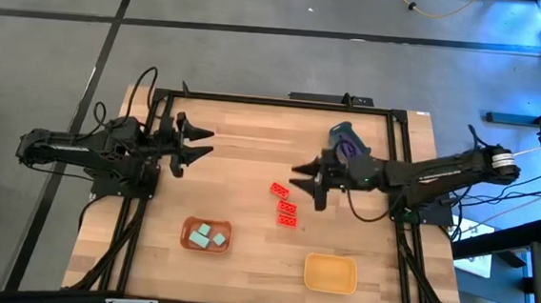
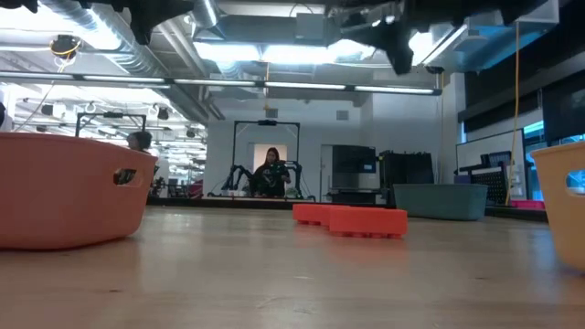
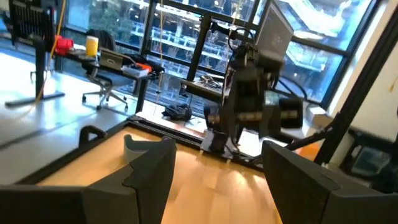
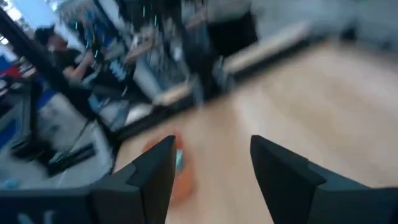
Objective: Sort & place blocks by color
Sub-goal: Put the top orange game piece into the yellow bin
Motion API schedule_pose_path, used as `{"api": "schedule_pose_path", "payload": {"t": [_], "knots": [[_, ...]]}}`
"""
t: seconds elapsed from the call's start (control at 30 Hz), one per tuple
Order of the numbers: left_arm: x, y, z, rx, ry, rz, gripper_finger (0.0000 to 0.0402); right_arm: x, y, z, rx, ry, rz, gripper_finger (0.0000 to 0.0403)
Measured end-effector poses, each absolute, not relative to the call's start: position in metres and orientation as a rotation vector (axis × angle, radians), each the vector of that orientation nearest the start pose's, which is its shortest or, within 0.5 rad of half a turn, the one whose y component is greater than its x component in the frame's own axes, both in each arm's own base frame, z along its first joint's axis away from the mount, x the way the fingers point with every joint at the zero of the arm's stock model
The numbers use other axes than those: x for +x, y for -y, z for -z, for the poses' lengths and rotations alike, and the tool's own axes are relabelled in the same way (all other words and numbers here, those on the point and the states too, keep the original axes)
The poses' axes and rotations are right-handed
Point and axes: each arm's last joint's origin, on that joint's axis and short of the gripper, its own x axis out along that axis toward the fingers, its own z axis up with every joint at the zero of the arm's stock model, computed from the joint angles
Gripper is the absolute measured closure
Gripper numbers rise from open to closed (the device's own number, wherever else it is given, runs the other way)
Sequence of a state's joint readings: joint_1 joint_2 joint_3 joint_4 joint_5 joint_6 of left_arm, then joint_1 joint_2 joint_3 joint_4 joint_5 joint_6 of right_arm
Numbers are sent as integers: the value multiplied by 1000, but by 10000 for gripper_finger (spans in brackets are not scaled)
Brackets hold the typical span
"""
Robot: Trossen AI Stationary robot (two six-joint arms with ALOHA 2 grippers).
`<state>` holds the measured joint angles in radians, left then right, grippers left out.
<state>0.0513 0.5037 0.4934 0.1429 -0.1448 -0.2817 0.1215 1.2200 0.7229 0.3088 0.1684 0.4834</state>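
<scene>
Three red studded blocks (image 1: pixel 286 206) lie flat on the table near its middle, and they show in the low view as red blocks (image 2: pixel 352 219). Three teal cubes (image 1: pixel 207 235) sit in an orange-brown tray (image 1: pixel 188 242). Something purple (image 1: pixel 348 148) shows in the blue-grey cup (image 1: pixel 341 134) under the right arm. My right gripper (image 1: pixel 306 186) hovers open above the table, just to the right of the red blocks; its wrist view is blurred, with the open fingers (image 4: pixel 211 168) pointed toward the orange tray (image 4: pixel 181 169). My left gripper (image 1: pixel 204 143) waits open over the table's left side (image 3: pixel 217 168).
A yellow tray (image 1: pixel 330 273) sits near the table's near edge, right of centre, and shows in the low view at the right edge (image 2: pixel 565 196). The orange tray (image 2: pixel 64 201) fills the low view's left. A black frame (image 1: pixel 255 99) borders the table. A person shows far off in the room.
</scene>
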Motion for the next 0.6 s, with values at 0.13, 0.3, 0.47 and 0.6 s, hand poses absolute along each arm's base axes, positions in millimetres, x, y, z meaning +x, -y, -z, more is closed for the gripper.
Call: {"api": "schedule_pose_path", "payload": {"t": [0.13,0.3,0.47,0.6], "knots": [[130,-11,-301,-209,152,-181,170,265,-26,-282,261,-53,110,194],[129,-12,-301,-214,155,-205,172,266,-26,-285,223,-21,101,194],[130,-10,-301,-221,149,-141,228,266,-26,-285,243,-26,102,194],[130,-8,-301,-252,145,-90,333,266,-26,-285,247,-24,101,194]]}}
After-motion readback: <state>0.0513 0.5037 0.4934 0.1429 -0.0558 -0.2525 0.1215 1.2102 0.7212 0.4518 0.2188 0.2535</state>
